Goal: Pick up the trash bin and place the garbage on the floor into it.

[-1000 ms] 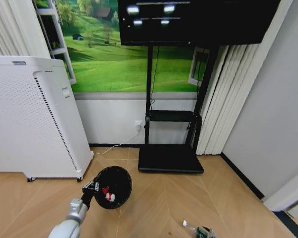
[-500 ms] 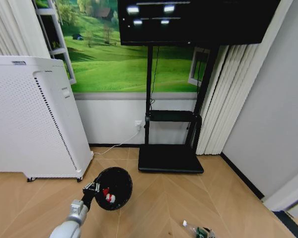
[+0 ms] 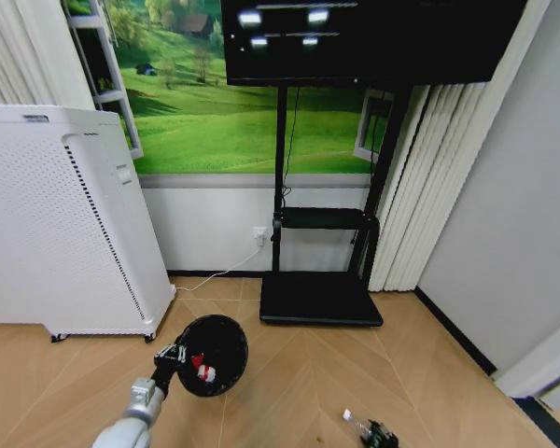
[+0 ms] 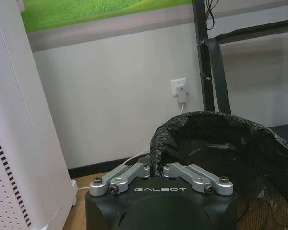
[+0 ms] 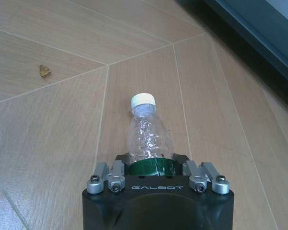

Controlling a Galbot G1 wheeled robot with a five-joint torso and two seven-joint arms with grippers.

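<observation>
At lower left of the head view the left gripper [image 3: 173,355] is clamped on the rim of the bin [image 3: 211,354], a light load. At the lower edge the right gripper [image 5: 158,168] is closing on the bottle [image 5: 147,135] at its green label; being thin, crushable plastic, it probably wants a gentle squeeze there

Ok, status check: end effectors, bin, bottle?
Left end effector shut on trash bin rim, two red-and-white scraps inside. Right end effector closing on plastic bottle on floor. Nothing blocking.

Before me: light herringbone wood floor [image 3: 299,373], white perforated appliance [image 3: 56,224] at left, green meadow mural [image 3: 215,121], black screen stand [image 3: 322,299], white vertical blinds [image 3: 420,187], grey wall [image 3: 513,215].
</observation>
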